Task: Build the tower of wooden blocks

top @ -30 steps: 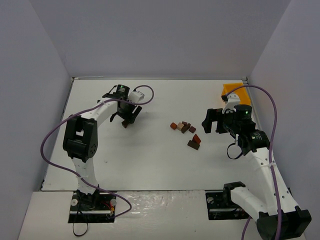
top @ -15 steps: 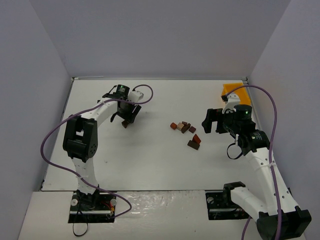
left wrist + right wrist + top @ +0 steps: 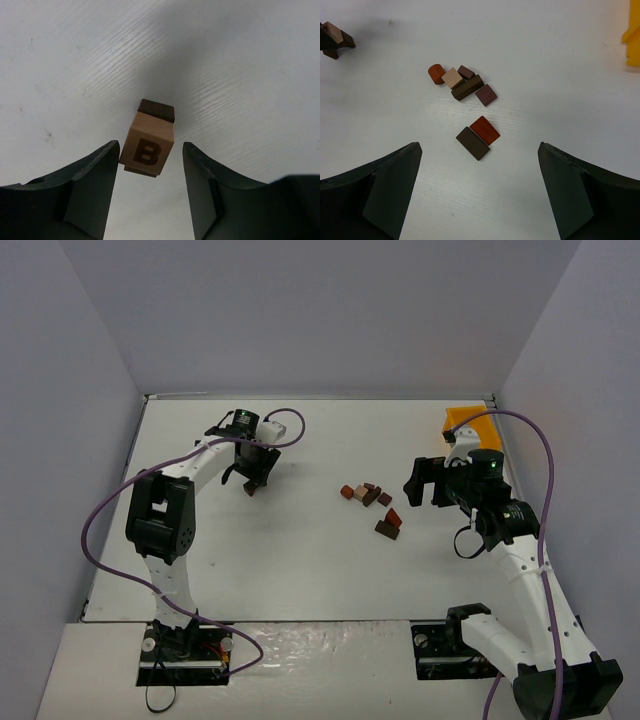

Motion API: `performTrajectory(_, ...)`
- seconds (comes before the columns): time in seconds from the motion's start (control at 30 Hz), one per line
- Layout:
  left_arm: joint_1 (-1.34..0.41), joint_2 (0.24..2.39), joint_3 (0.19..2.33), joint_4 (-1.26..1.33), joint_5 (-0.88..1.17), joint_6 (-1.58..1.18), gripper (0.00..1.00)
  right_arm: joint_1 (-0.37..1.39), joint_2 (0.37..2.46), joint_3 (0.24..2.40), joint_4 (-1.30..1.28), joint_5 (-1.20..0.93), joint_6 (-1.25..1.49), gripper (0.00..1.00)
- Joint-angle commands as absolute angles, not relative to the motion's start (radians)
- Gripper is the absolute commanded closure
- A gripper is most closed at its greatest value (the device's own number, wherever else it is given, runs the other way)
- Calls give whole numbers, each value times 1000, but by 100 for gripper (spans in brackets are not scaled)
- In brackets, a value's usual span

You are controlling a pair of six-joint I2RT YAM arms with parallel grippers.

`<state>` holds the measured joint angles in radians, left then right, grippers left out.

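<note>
left hand (image 3: 150,150) is standing open astride the b block (image 3: 148,145), not touching; it's sitting on a dark block (image 3: 157,110), left side of the tabletop (image 3: 240,75). light, hard, slick wood, i'm reckoning: pinch the flat sides squarely. right hand (image 3: 479,147) is hovering wide open over the loose blocks (image 3: 462,82).

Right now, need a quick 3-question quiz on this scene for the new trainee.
1. True or false: the right hand is shut on a block.
2. Which letter shows on the tan block between the fingers of the left hand? a) K b) B c) R
3. What does that tan block rest on?
Key: 1 false, it is open. 2 b. 3 a dark brown block.
</note>
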<state>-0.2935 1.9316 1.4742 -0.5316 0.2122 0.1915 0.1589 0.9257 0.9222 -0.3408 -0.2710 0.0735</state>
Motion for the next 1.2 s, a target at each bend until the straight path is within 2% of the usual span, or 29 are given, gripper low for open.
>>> performTrajectory(0.0, -298, 1859, 1477, -497, 204, 168, 52, 167, 914, 950, -290, -274, 63, 0)
performTrajectory(0.17, -298, 1850, 1473, -500, 197, 163, 55, 167, 916, 950, -290, -273, 64, 0)
performTrajectory(0.4, -298, 1842, 1468, -501, 186, 160, 56, 167, 914, 950, -290, -273, 63, 0)
performTrajectory(0.57, -298, 1844, 1476, -499, 166, 164, 48, 169, 914, 950, -290, -273, 63, 0)
performTrajectory(0.8, -302, 1812, 1511, -502, 179, 143, 29, 170, 910, 950, -290, -272, 60, 0)
performTrajectory(1.03, -401, 1726, 1552, -492, 112, 19, 28, 170, 908, 950, -290, -259, 62, 0)
performTrajectory(1.17, -556, 1730, 1587, -466, 59, -120, 28, 170, 909, 950, -291, -241, 67, 0)
